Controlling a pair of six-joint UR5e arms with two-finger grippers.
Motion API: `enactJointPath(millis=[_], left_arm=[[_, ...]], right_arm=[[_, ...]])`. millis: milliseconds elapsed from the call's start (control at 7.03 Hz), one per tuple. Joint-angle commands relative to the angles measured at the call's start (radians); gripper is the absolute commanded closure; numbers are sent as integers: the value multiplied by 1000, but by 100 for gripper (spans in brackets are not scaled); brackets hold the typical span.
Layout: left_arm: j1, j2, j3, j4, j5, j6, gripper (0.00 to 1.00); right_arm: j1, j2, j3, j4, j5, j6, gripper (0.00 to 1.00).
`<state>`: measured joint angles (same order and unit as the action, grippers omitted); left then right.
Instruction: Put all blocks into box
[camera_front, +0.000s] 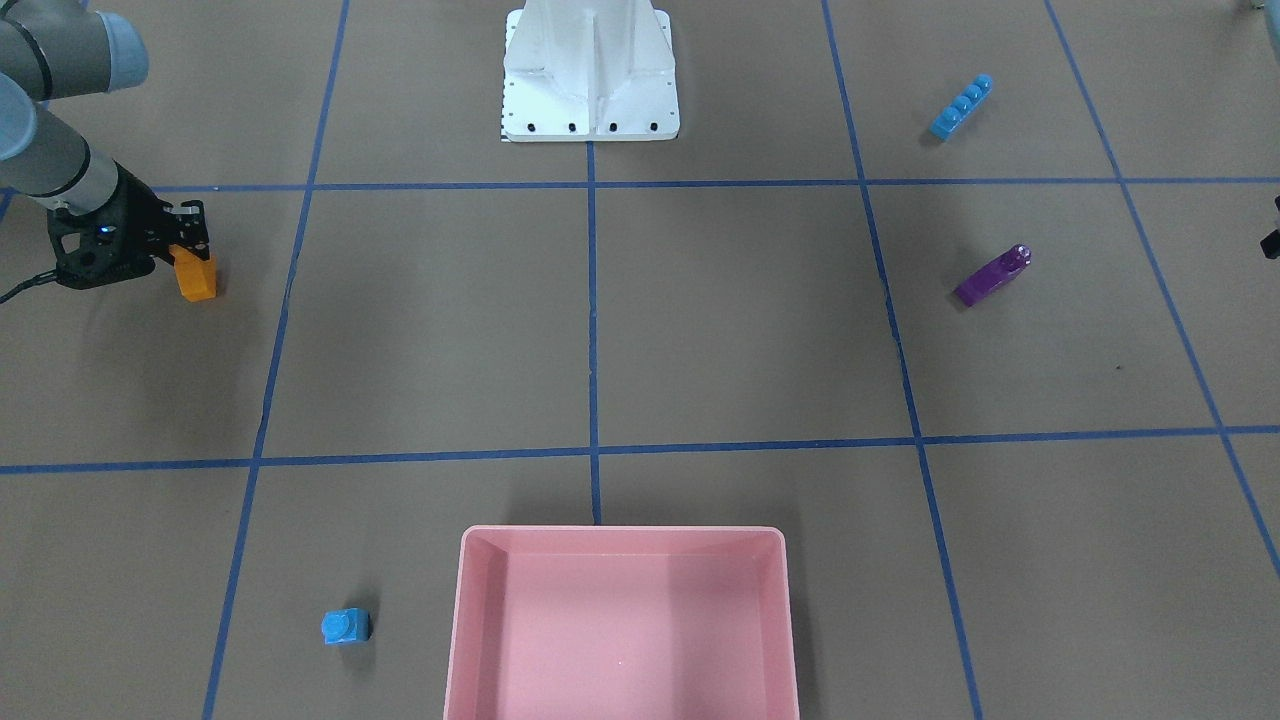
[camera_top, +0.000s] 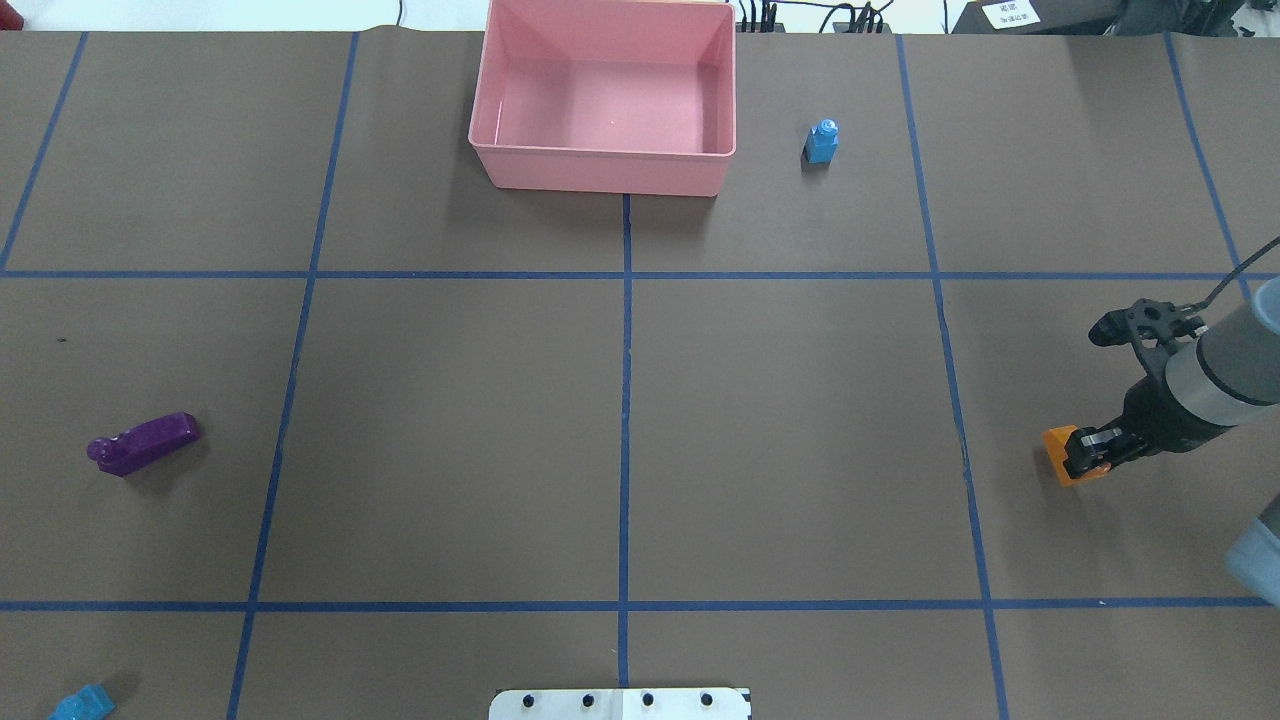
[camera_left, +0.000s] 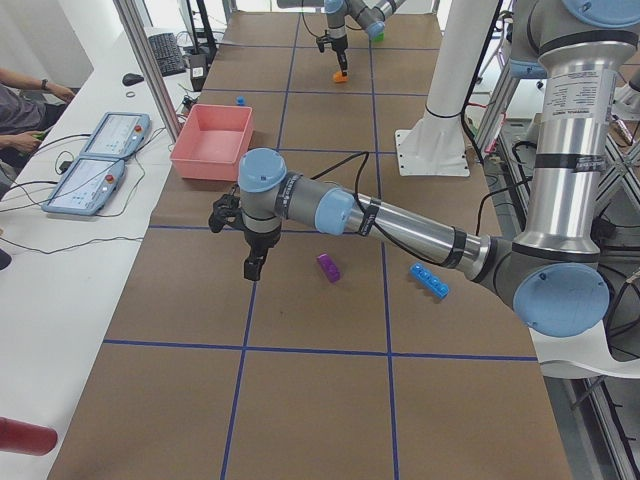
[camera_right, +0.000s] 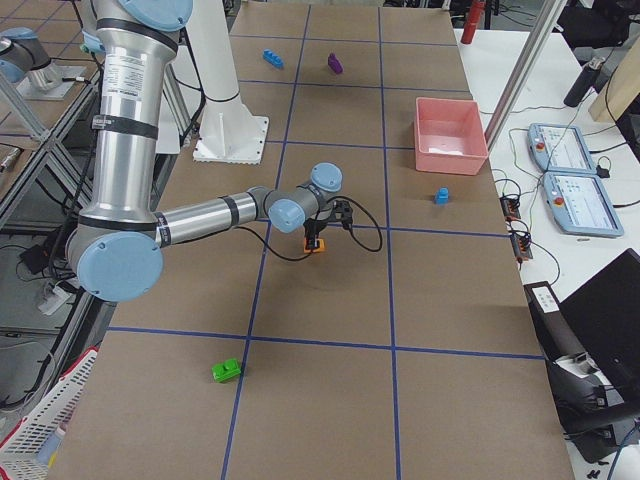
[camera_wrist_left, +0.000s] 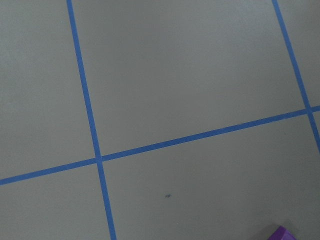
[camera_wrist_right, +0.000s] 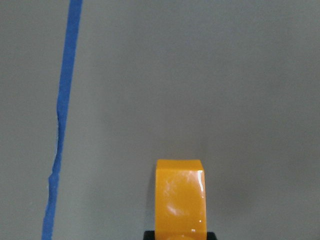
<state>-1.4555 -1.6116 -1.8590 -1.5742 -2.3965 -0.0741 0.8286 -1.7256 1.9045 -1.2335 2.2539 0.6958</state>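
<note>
The box (camera_top: 600, 172) holds nothing yet, so all five blocks are left to do. The right pincer (camera_top: 1086, 452) has its fingers closed on the orange block (camera_front: 197, 280), low over the table; whether the block is lifted clear cannot be told. From that pincer the box is far ahead and to its left, with the small blue block (camera_top: 822, 142) on the way, near the box. The green block (camera_right: 227, 371) lies well out to its right. The left pincer (camera_left: 253, 268) hangs empty near the purple block (camera_left: 328, 267); how open it is cannot be told. The long blue block (camera_left: 428, 281) lies beyond it, untouched.
</note>
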Motion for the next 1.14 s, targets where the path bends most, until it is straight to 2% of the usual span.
enactJointPath(millis=[0,285,711,996], left_arm=[[76,2,-19,-32,-21,-12,0],[200,10,-34,-61,22,-1,0],[415,85,-120,-73,124,10,1],[544,134,-115,-157,241,14,1]], right_arm=[[117,-11,77,0,22,-2,100],[254,61,96,6,102,-1,100],[302,303,100,8,104,8,100],[303,436,85,5,95,7,100]])
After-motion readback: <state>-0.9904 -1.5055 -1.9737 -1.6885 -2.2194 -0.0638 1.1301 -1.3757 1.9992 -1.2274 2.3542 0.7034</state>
